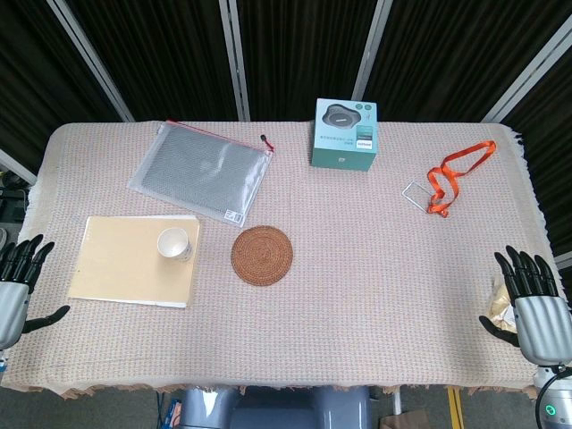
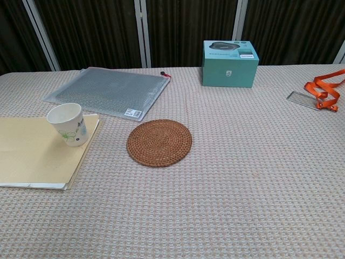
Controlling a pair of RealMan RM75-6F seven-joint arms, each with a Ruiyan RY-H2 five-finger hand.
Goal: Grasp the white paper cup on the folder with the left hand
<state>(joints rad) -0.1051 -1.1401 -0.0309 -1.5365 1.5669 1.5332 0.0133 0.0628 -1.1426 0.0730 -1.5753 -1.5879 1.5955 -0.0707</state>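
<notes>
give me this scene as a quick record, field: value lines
target: white paper cup, upright on the yellow folder, near its right edge
left hand: open, at the table's left edge, apart from the cup
right hand: open, at the table's right edge
nearby: woven coaster right of the folder
far side: mesh zip pouch, teal box, orange lanyard

white cup (image 2: 68,124) with green leaves, pale yellow folder (image 2: 32,154)

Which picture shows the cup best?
The chest view. There the cup is big and seen from the side, so its green leaf print shows. The head view looks down on it: small, mostly its open rim and inside.
</notes>
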